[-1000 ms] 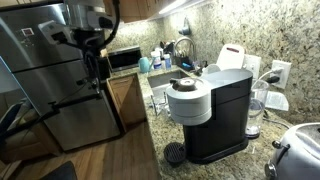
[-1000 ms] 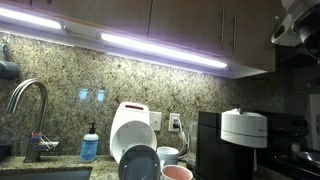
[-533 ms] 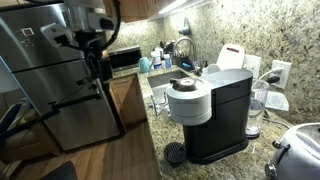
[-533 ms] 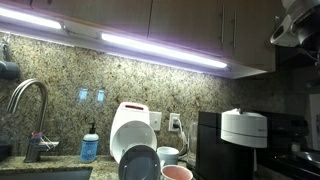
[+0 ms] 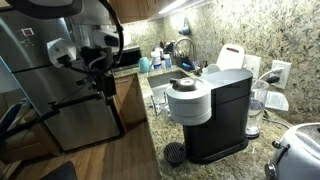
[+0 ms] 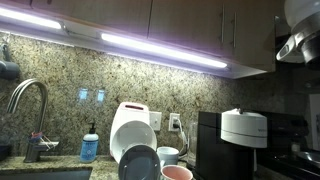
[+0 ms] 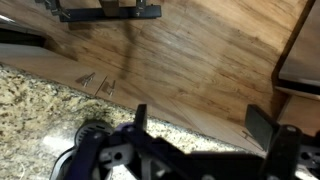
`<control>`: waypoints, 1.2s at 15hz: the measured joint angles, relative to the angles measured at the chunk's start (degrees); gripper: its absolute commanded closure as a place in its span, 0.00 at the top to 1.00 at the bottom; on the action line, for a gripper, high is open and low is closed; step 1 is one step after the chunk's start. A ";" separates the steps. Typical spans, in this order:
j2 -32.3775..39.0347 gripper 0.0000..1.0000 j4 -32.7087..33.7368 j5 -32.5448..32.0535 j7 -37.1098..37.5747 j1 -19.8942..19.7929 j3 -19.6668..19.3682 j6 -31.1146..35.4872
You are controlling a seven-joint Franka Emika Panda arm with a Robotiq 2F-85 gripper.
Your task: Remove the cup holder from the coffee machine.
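The coffee machine (image 5: 215,115) is a black box with a round silver-grey head, standing on the granite counter; it also shows in the other exterior view, where the coffee machine (image 6: 240,140) is at the right. The cup holder (image 5: 175,152), a small round black grated disc, sits at the machine's foot near the counter's edge. My gripper (image 5: 105,85) hangs in the air well to the left of the machine, over the wood floor. In the wrist view the gripper (image 7: 200,125) is open, its two fingers wide apart with only floor and counter edge between them.
A steel fridge (image 5: 45,85) stands behind the arm, and a microwave (image 5: 125,58) sits further back. The sink with faucet (image 6: 25,115), a soap bottle (image 6: 89,145) and stacked plates (image 6: 130,135) fill the counter. A white-and-chrome appliance (image 5: 300,150) sits at the right.
The arm has swung: the gripper has dropped slightly and turned in the exterior view, and the arm's upper part has shifted at the top right of the other one. The jaws stay open.
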 measured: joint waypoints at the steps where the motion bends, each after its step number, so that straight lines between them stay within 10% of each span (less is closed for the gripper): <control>1: 0.29 1.00 -0.48 0.05 -0.55 -0.35 -0.31 1.13; 18: 11.35 1.00 -1.12 6.09 -8.19 -3.06 -4.09 13.27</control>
